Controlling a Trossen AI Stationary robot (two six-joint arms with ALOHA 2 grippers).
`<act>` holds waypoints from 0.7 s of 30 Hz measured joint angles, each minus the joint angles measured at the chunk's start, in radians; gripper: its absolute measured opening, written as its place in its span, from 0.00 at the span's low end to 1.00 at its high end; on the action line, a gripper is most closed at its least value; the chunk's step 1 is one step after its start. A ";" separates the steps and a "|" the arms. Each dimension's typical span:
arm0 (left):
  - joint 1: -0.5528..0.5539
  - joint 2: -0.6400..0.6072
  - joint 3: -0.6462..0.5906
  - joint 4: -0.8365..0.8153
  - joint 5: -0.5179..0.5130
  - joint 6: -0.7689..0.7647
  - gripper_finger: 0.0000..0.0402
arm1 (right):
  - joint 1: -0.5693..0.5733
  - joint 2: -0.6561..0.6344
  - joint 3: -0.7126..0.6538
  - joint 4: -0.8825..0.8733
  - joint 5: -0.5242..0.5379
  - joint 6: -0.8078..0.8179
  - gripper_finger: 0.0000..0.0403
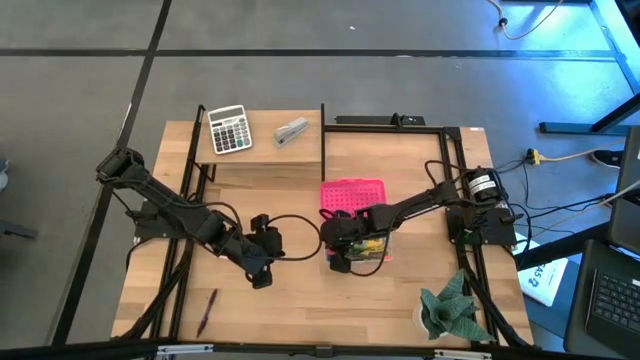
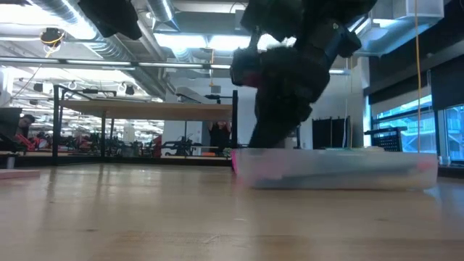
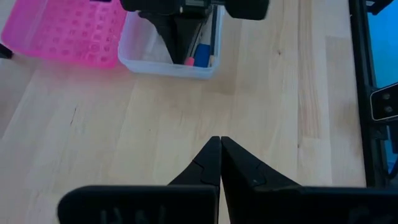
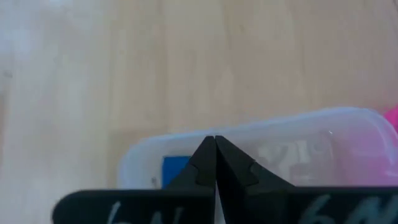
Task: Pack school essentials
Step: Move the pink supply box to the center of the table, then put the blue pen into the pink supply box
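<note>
School essentials: a blue piece (image 3: 203, 60) and a pink-tipped item (image 3: 188, 60) lie inside the clear plastic box (image 3: 163, 65) at mid-table; whatever else is in it is partly hidden under the arm above.
Clear box: sits on the wooden table (image 1: 300, 300), its pink perforated lid (image 1: 352, 193) lying open just beside it on the far side.
Right gripper (image 1: 342, 259): hangs directly over the box, fingers (image 4: 214, 163) pressed tip to tip and holding nothing that shows.
Left gripper (image 1: 262, 277): waits raised over bare wood, near the box on its left, jaws likewise closed and empty.
Stray pen: a purple pen (image 1: 207, 311) lies alone near the table's front edge, well apart from the box, apparently not yet packed.
Step in hand: by the look of it, the right arm is finishing a drop into the box; a clean lift straight up would clear the thin walls without nudging it.
Doing it well: the left arm looks better placed for the pen; opening the fingers across its shaft and pinching near the middle should keep it from rolling.
Bystanders: a calculator (image 1: 229, 129) and a grey stapler (image 1: 291, 131) rest at the far edge, a green cloth (image 1: 452, 308) at the front right corner.
</note>
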 joint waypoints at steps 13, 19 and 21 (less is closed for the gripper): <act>-0.004 -0.001 0.000 -0.046 0.011 -0.047 0.00 | 0.009 -0.011 0.164 -0.222 0.025 -0.089 0.01; -0.050 -0.012 0.000 -0.215 0.069 -0.274 0.00 | 0.053 -0.011 0.359 -0.469 0.092 -0.174 0.01; -0.080 -0.015 0.000 -0.253 0.107 -0.400 0.00 | 0.063 -0.011 0.398 -0.487 0.102 -0.154 0.01</act>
